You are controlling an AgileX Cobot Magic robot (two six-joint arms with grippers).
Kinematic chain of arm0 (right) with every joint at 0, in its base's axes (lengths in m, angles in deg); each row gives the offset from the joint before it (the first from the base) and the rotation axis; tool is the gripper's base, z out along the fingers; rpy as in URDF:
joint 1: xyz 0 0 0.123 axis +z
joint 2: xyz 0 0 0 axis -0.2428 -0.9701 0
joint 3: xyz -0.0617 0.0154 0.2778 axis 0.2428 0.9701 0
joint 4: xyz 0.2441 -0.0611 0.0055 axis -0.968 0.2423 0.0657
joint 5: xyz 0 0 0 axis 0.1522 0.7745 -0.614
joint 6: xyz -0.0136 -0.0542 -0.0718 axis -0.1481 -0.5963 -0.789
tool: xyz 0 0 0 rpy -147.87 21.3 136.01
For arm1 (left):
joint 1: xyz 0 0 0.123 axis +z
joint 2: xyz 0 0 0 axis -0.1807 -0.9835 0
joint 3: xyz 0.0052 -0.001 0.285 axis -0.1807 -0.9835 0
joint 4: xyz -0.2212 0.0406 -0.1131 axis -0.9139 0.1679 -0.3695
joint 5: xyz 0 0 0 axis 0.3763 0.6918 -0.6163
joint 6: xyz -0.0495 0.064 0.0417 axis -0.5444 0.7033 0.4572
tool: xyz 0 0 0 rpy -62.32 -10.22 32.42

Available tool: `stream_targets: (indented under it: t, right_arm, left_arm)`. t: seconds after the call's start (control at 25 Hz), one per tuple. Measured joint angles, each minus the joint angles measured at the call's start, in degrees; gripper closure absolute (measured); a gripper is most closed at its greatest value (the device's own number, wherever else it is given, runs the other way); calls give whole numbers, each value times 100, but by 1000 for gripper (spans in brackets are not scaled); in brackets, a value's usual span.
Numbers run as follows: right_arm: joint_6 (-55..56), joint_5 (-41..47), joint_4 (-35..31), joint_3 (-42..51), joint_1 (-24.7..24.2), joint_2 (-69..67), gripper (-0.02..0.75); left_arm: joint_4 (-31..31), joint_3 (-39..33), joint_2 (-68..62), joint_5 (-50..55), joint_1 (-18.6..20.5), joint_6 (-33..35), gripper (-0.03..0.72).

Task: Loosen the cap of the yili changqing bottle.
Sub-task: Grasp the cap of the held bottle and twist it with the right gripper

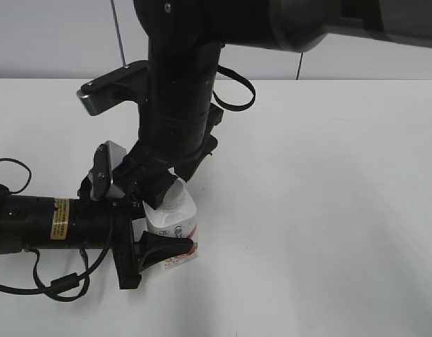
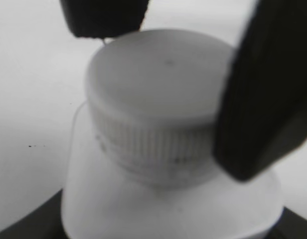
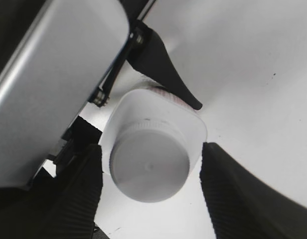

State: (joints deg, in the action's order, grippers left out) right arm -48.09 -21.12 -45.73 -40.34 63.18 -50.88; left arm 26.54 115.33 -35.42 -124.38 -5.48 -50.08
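Observation:
The yili changqing bottle (image 1: 175, 223), white with a red-pink label, stands on the table. My left gripper (image 1: 162, 237) reaches in from the left and is shut on the bottle's body. The white ribbed cap (image 2: 158, 99) fills the left wrist view above the bottle's shoulders (image 2: 168, 209). My right gripper (image 3: 151, 195) comes down from above and is open, one black finger on each side of the cap (image 3: 148, 167) with a small gap on both sides. In the exterior view the right gripper (image 1: 167, 188) hides most of the cap.
The white table (image 1: 328, 210) stretches bare to the right and front. The left arm (image 1: 48, 221) lies along the table on the left with loose cables. The right arm (image 1: 177, 105) stands over the bottle. The left wrist's silver camera housing (image 3: 54, 74) is close beside the right gripper.

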Motion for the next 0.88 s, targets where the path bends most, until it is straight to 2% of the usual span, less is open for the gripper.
stream_targets:
  t: [0.48,0.76,0.88]
  right_arm:
    - [0,21,0,0,0,-96,248]
    - [0,190,7,0,0,-107,332]
    - [0,231,1,0,0,-107,340]
  left_arm:
    - [0,0,0,0,0,0,243]
    - [0,0,-1,-5,0,0,243]
    - [0,0,-1,-5,0,0,243]
